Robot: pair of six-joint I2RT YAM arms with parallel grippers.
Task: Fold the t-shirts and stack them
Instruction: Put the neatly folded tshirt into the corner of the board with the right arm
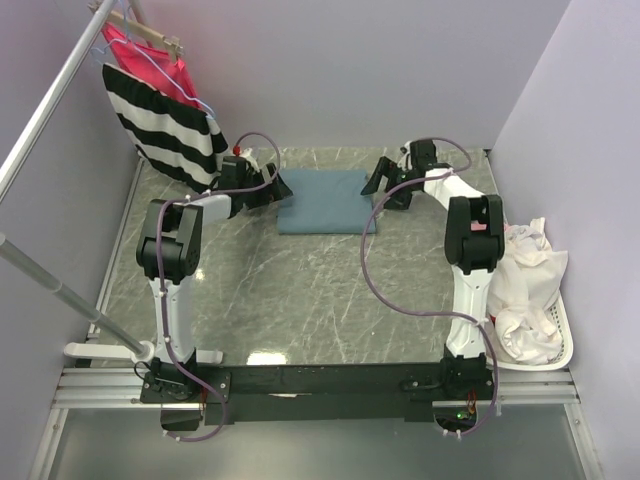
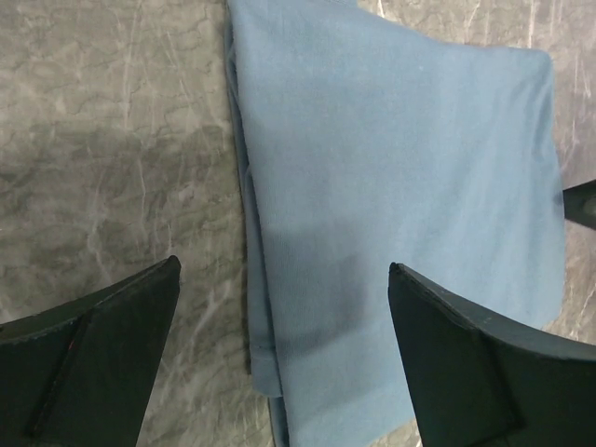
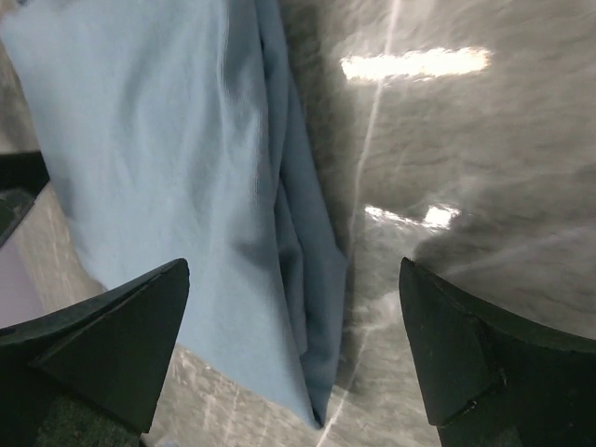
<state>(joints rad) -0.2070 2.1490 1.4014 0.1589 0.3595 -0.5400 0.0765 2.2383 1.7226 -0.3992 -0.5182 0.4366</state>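
A slate-blue t-shirt lies folded into a flat rectangle at the back middle of the marble table. My left gripper is open and empty just above the shirt's left edge; its jaws straddle that folded edge. My right gripper is open and empty just above the shirt's right edge; its jaws straddle the layered edge there. Neither gripper holds cloth. A heap of white t-shirts fills a basket on the right.
A black-and-white striped garment and a red-pink garment hang from a metal rack at the back left. The white basket stands at the table's right edge. Walls close in the back and right.
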